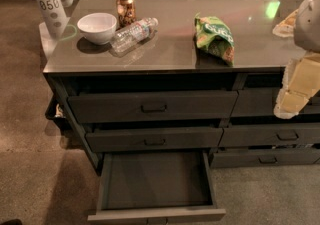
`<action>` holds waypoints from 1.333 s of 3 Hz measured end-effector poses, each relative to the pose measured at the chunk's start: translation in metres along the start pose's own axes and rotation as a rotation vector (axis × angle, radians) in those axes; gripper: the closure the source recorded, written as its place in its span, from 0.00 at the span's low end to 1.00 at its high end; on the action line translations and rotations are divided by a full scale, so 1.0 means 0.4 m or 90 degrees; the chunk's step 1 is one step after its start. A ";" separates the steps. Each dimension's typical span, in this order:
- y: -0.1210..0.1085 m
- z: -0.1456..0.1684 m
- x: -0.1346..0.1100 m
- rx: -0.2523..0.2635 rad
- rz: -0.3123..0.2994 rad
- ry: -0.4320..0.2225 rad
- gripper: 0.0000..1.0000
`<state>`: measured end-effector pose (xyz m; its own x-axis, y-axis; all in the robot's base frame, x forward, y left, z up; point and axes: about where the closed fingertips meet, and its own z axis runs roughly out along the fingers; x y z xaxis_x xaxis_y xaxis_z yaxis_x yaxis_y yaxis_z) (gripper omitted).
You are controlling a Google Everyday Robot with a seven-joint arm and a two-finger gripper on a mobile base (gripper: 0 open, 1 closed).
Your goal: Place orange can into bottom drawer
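The orange can (125, 9) stands upright on the dark counter top (165, 54) at the back left, just behind a clear plastic bottle (133, 32) lying on its side. The bottom drawer (155, 184) of the left column is pulled out wide, and its inside shows nothing in it. My gripper (291, 96) hangs at the right edge of the view, in front of the right-column drawers. It is far from the can and holds nothing that I can see.
A white bowl (97, 27) sits left of the can. A green snack bag (215, 38) lies mid-counter. The two upper left drawers (152, 106) are shut. A white arm segment marked 050 (50, 4) stands at the counter's left end.
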<state>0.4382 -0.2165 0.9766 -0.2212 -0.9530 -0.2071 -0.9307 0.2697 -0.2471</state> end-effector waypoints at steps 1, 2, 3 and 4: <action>0.000 0.000 0.000 0.000 0.000 0.000 0.00; -0.005 -0.006 -0.003 0.005 0.006 -0.011 0.00; -0.029 -0.005 -0.022 0.018 0.038 -0.060 0.00; -0.076 0.007 -0.083 0.029 0.087 -0.145 0.00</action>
<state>0.4745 -0.1926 0.9884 -0.2674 -0.8530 -0.4482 -0.8816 0.4043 -0.2437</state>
